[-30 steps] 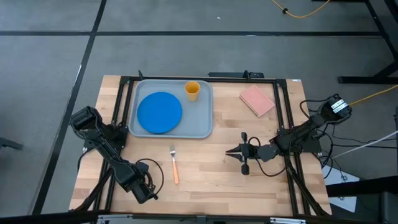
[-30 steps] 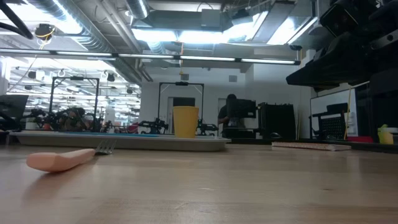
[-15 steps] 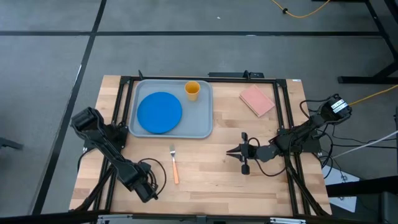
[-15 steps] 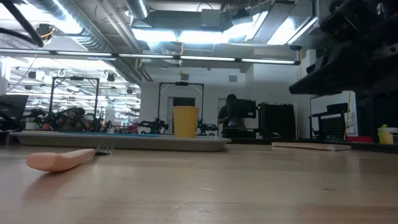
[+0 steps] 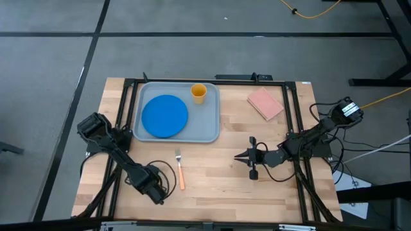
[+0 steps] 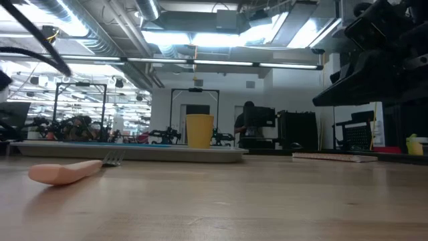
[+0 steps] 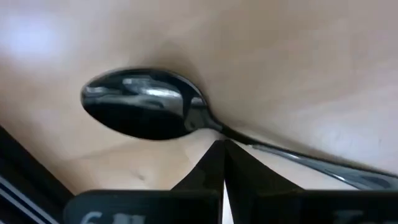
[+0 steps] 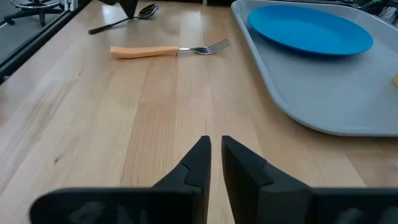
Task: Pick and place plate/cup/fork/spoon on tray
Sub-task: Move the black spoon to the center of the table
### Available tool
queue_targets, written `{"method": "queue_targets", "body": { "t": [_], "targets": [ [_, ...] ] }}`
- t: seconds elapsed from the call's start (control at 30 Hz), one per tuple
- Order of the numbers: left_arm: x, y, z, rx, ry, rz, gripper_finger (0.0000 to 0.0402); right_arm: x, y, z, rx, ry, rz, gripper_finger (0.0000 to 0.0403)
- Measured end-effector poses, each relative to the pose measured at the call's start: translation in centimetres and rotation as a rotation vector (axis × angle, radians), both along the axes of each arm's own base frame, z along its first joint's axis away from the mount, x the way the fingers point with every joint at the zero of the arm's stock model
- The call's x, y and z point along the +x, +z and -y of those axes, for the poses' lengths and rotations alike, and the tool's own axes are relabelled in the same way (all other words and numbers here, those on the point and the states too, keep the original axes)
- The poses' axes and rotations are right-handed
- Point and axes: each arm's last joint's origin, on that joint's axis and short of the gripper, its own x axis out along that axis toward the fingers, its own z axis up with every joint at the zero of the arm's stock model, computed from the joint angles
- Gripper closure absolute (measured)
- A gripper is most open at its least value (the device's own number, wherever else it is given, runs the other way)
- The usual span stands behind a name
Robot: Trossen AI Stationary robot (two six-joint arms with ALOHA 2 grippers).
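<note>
The dark spoon [image 7: 143, 112] is near the table's front left; it also shows far off in the right wrist view [image 8: 124, 18]. In the high view my left gripper [image 5: 156, 190] hides it. My left gripper [image 7: 222, 146] is shut, with its tips at the spoon's neck. The fork [image 5: 180, 170] lies flat on the wood in front of the tray [image 5: 212, 131]. The blue plate [image 5: 165, 116] and the yellow-orange cup [image 5: 198, 94] stand on the tray. My right gripper [image 5: 239, 156] waits at the right, empty, with only a narrow slit between its fingers [image 8: 216, 149]. My left gripper's shut fingertips stand right at the spoon's neck [image 7: 214, 127], where bowl meets handle. They come down on it from above. I cannot tell whether they touch it.
A pink square pad [image 5: 265, 103] lies at the far right. A black frame rail [image 5: 122, 122] runs along the tray's left side. Bare wood lies between the fork and my right gripper.
My left gripper has gone a little toward the table's right edge, along the front of the table, closer to the fork. The fork, plate and cup have kept their places.
</note>
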Motion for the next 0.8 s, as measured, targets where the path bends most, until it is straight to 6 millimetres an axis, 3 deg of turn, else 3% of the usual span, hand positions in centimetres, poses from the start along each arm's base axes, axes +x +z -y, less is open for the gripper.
{"method": "queue_targets", "body": {
  "t": [0.57,0.8],
  "targets": [
    [4.7,0.0,-7.8,0.094,-0.139,0.054,0.0401,0.0,0.0,0.0,0.003,0.008,-0.003,0.0358],
    [5.9,0.0,-10.0,0.099,-0.13,0.085,0.0401,0.0,0.0,0.0,0.003,0.009,-0.004,0.0358]
  ]
}}
